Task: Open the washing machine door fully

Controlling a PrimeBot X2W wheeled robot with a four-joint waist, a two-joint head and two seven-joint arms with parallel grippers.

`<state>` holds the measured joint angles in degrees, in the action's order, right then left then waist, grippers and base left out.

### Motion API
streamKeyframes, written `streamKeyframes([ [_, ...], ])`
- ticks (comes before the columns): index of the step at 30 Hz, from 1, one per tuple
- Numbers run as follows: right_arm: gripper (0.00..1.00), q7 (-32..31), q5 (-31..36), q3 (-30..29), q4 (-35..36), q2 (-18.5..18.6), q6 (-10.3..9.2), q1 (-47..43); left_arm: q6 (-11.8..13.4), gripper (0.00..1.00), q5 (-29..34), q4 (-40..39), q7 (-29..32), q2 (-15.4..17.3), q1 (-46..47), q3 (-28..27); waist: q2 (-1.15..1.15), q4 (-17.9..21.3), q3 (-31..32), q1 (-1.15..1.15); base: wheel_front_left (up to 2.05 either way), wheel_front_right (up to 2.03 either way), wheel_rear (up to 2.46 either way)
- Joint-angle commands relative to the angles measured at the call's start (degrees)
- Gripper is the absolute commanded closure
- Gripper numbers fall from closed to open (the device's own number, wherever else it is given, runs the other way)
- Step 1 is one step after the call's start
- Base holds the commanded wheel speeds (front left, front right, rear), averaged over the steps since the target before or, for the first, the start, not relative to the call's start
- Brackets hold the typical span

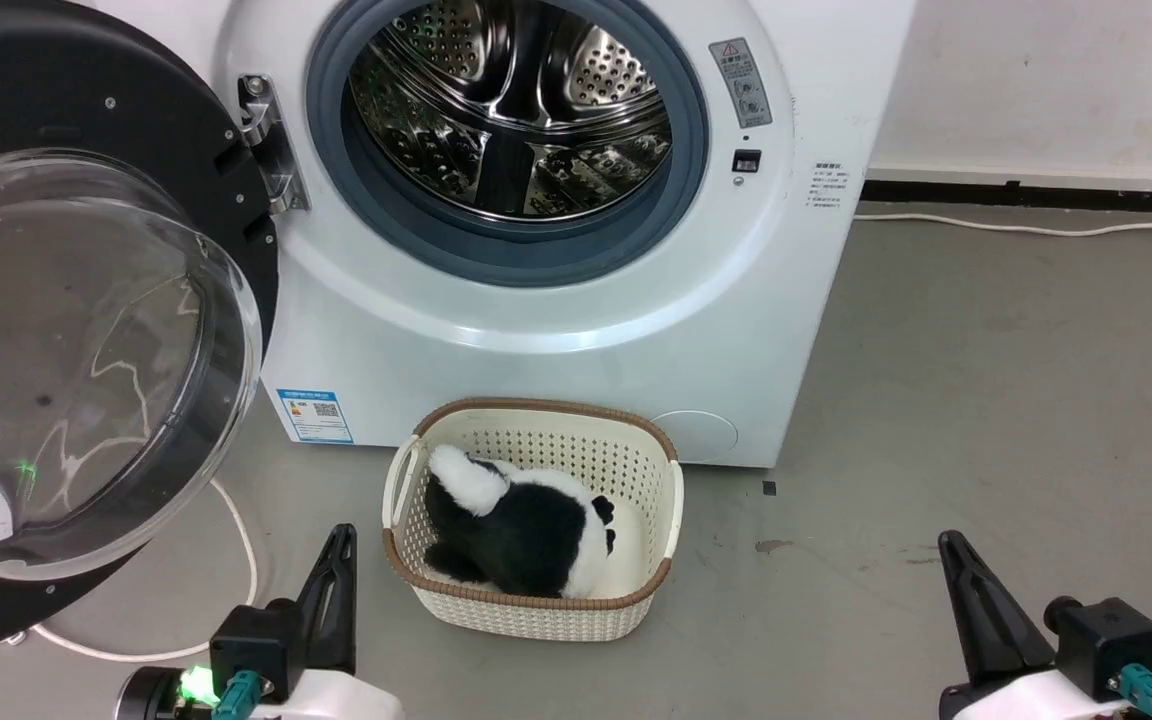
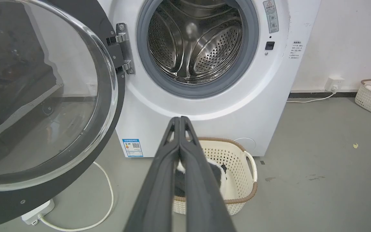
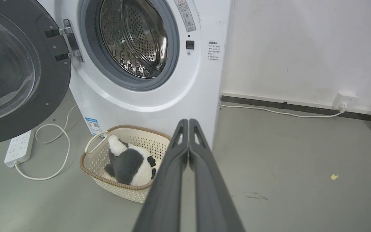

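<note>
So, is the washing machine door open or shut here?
Open. The washing machine door is swung wide on its hinge, standing clear of the opening, so the steel drum and blue-grey gasket are exposed.

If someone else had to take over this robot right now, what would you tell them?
Left gripper: shut, holding nothing, clear of everything.
Right gripper: shut, holding nothing.
The washing machine door stands swung wide to the left of the washing machine, steel drum exposed.
Done: the door looks open about as far as it goes.
To do: at most, check that it swings no further.
</note>
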<state>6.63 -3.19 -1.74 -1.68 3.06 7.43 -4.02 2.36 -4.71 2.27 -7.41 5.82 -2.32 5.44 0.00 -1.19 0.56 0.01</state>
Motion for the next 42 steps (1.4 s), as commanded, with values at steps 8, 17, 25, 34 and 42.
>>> streamKeyframes([
  [8,1.0,-0.88,0.79,0.24,0.47,-0.11,0.03,1.57,-0.44,1.0,0.9,-0.43,1.04,-0.68,0.75,-0.85,0.0,0.14,-0.07,0.0,0.0,0.0,0.0],
  [17,1.0,-1.94,1.23,0.52,0.69,-0.12,0.04,2.02,-0.79,1.0,1.6,-0.77,2.21,-1.1,1.04,-1.7,0.0,0.33,-0.16,0.0,0.0,0.0,0.0],
  [25,1.0,-2.79,1.58,0.74,0.87,-0.13,0.04,2.38,-1.07,1.0,2.16,-1.04,3.15,-1.43,1.27,-2.37,0.0,0.49,-0.23,0.0,0.0,0.0,0.0],
  [34,1.0,-3.84,2.02,1.01,1.09,-0.15,0.04,2.83,-1.43,1.0,2.86,-1.38,4.32,-1.84,1.56,-3.21,0.0,0.68,-0.32,0.0,0.0,0.0,0.0],
  [42,1.0,-4.9,2.47,1.29,1.31,-0.16,0.05,3.28,-1.78,1.0,3.56,-1.71,5.49,-2.26,1.85,-4.06,0.0,0.87,-0.41,0.0,0.0,0.0,0.0],
])
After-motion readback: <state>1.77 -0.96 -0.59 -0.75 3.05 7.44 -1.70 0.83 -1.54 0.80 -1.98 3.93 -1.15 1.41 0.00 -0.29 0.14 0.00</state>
